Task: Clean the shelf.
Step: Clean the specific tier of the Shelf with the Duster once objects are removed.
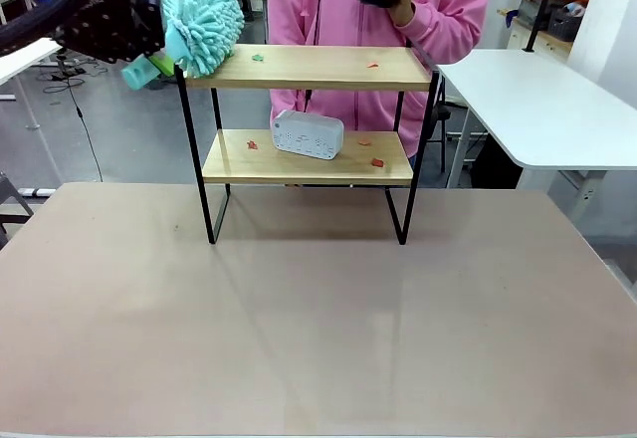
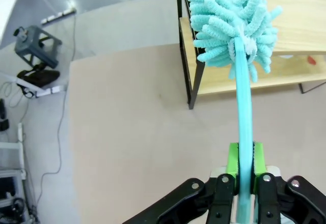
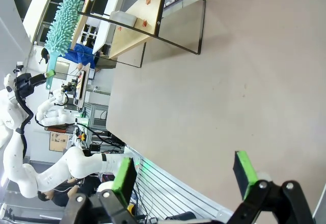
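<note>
The shelf [image 1: 309, 67] stands at the far middle of the table, with two light wooden boards on a black frame. Small red and green scraps lie on both boards. A white speaker-like box [image 1: 308, 133] sits on the lower board. My left gripper [image 2: 244, 165] is shut on the handle of a turquoise fluffy duster [image 1: 202, 25]; the duster head [image 2: 232, 18] rests at the left end of the top board. In the front view the left gripper [image 1: 139, 35] hovers just left of the shelf. My right gripper [image 3: 186, 175] is open and holds nothing, above the table, away from the shelf [image 3: 137, 18].
A person in a pink hoodie [image 1: 328, 5] stands behind the shelf, one hand raised holding a dark object. A white table [image 1: 542, 100] stands at the right back. The brown table [image 1: 318, 319] stretches bare in front of the shelf.
</note>
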Robot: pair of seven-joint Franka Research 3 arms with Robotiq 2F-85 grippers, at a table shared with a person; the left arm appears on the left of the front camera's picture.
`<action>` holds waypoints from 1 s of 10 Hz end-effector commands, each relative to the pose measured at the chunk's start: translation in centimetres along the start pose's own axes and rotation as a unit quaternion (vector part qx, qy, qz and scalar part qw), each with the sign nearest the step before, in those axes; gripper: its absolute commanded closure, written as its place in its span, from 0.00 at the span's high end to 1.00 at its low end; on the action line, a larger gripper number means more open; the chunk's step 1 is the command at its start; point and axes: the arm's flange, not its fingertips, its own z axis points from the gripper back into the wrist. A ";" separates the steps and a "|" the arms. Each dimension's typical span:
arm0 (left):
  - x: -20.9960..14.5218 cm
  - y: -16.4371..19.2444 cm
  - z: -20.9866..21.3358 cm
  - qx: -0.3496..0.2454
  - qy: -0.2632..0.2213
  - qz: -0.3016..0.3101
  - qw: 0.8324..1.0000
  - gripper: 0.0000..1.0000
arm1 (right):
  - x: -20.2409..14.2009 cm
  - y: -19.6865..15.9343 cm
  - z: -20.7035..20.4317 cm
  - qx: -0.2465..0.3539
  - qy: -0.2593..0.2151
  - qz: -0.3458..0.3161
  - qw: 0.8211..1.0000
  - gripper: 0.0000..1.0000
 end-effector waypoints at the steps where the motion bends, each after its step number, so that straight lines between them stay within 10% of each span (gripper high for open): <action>1: 0.5 -1.2 -0.5 0.017 0.000 0.001 1.000 0.13 | 0.1 0.0 -0.1 0.009 -0.008 0.012 1.000 1.00; 10: 0.9 -7.3 -2.9 -0.083 0.042 -0.104 0.990 0.13 | 0.1 0.0 -0.1 0.009 -0.008 0.012 1.000 1.00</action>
